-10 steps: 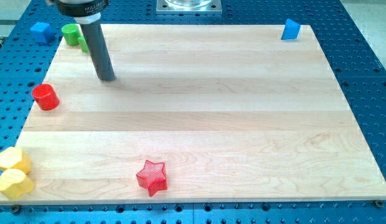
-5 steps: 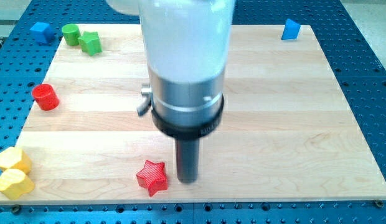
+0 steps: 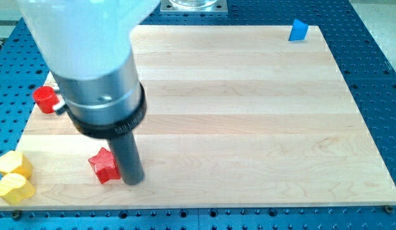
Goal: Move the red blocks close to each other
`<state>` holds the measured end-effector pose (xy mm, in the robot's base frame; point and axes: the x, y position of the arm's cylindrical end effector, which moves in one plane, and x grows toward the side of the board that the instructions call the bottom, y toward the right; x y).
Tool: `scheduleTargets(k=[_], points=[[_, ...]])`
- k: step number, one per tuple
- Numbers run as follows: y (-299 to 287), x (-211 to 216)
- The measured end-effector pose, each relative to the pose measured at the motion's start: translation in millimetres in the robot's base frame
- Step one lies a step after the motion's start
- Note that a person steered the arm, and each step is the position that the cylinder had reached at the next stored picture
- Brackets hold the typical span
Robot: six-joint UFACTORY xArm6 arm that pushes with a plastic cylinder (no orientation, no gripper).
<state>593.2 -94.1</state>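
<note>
My tip (image 3: 133, 181): is resting on the board in the lower left of the frame, touching the right side of the red star block.
Jaws: there are none to report; the arm is ending in a plain dark rod.
Red star block (image 3: 105, 167): is lying near the board's bottom edge, lower left, partly hidden by the rod.
Red cylinder block (image 3: 43, 99): is standing at the board's left edge, mid-left of the frame, up and to the left of the star and well apart from it; its right side is hidden by the arm.
Yellow blocks (image 3: 13, 176): two are sitting touching one another at the lower left corner, shapes unclear.
Blue block (image 3: 298, 30): is sitting at the upper right corner of the board.
Wooden board (image 3: 262, 121): is lying on a blue perforated table (image 3: 377, 76).
Arm body (image 3: 89, 57): is filling the upper left of the frame.
</note>
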Motion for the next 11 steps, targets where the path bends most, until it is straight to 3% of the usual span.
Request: scheduleTargets(k=[1,3,4,5,6,7,8,9,10,11], points=[[-27,17],[-82,-64],[-90,-71],[-84,-37],[-49,-52],[-55,-80],[-6,-76],[-24,-110],[-84,-137],[-96,-122]])
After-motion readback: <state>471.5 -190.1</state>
